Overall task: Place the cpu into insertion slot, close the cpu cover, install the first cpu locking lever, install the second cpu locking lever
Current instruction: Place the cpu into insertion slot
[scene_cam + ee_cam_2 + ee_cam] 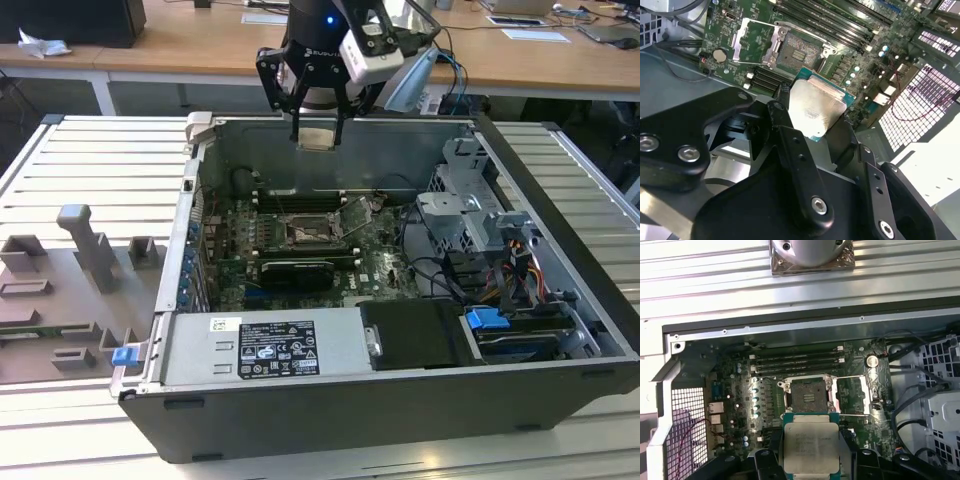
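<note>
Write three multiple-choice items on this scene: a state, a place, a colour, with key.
1. The cpu cover beside the insertion slot is: A shut, B missing, C swung open.
2. The cpu is: A in the slot, B in the gripper above it, C under the cover.
3. The cpu's top is: A silver-grey, B red, C black.
Key: C, the frame stands clear of the bare socket; B, the gripper clamps it above the slot; A, pale metal shows in both wrist views.

Exterior view angled down on computer case [350, 425], 2 wrist views nearer, sharing motherboard [742, 390]
</note>
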Available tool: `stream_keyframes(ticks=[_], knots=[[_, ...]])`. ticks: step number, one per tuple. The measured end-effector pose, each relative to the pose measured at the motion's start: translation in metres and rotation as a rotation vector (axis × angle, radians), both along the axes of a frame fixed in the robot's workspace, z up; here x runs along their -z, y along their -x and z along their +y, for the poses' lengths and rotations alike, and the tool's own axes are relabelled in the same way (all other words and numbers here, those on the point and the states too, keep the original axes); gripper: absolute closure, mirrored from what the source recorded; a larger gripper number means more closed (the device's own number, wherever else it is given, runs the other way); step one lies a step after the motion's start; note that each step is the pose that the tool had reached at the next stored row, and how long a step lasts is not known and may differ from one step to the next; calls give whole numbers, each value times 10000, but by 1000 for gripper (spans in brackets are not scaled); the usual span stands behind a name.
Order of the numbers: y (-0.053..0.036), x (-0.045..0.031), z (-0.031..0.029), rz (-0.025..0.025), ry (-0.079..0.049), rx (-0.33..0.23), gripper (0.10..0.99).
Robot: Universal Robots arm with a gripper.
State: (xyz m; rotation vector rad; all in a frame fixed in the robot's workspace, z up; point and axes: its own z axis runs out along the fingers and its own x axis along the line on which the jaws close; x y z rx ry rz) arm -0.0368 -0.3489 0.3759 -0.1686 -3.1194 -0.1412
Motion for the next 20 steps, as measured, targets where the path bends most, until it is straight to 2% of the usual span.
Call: stream_keyframes(ticks=[20], knots=[[0, 1, 0, 0, 0, 1124, 549]])
